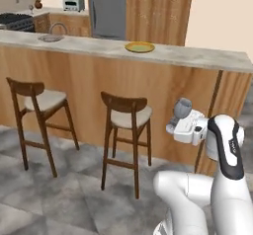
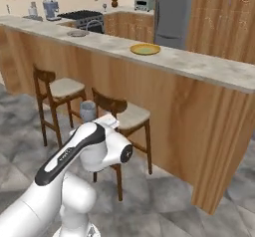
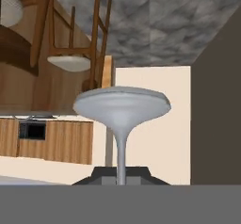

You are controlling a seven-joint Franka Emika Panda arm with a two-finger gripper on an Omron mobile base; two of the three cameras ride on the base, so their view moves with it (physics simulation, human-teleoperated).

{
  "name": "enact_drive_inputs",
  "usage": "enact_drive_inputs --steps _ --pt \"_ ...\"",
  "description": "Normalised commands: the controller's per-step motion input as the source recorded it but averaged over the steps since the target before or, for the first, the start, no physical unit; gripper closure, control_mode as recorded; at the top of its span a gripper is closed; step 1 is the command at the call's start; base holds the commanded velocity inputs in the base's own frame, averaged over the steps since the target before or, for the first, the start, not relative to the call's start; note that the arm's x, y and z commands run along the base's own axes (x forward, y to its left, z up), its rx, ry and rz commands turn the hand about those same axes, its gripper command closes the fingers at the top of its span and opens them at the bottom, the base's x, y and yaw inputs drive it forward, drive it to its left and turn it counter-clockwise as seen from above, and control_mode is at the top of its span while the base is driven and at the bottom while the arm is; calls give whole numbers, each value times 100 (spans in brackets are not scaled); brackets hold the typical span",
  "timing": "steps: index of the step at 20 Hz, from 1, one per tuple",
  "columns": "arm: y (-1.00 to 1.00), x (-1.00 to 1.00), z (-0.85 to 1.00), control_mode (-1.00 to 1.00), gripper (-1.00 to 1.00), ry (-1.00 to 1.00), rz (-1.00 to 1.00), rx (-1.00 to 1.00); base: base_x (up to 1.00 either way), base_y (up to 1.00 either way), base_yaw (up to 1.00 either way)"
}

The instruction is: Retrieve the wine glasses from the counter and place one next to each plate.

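My gripper [image 1: 177, 120] is shut on the thin stem of a grey-blue wine glass [image 1: 182, 107], held in the air in front of the bar's wood front. From the other side the wine glass [image 2: 87, 110] shows above the gripper [image 2: 95, 121]. In the hand view the glass [image 3: 121, 106] rises from between the dark fingertips of the gripper [image 3: 121, 173]. On the long marble bar top lie a golden-yellow plate [image 1: 140, 47] [image 2: 145, 49] and, further left, a grey plate [image 1: 51, 38] [image 2: 78, 33]. A small stemmed glass [image 2: 104, 5] stands on the far counter [image 2: 127, 10].
Two wooden stools [image 1: 126, 115] [image 1: 39, 100] stand against the bar front, below the plates. The bar top [image 1: 197, 56] ends at the right with a wooden side panel. A fridge [image 1: 107, 9], a toaster [image 1: 73, 4] and a stove [image 1: 17, 21] stand beyond the bar.
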Motion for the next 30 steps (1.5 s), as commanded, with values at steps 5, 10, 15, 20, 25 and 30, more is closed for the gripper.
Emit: enact_drive_inputs --steps 5,10,15,20,25,30 --pt "0 0 0 100 100 0 0 0 -23 -8 -57" --pt "0 0 0 100 100 0 0 0 18 -2 -50" --pt "0 0 0 100 100 0 0 0 92 0 -21" --pt "0 0 0 100 100 0 0 0 100 29 -7" --pt "0 0 0 100 100 0 0 0 40 49 0" --pt "0 0 0 100 100 0 0 0 -52 32 3"
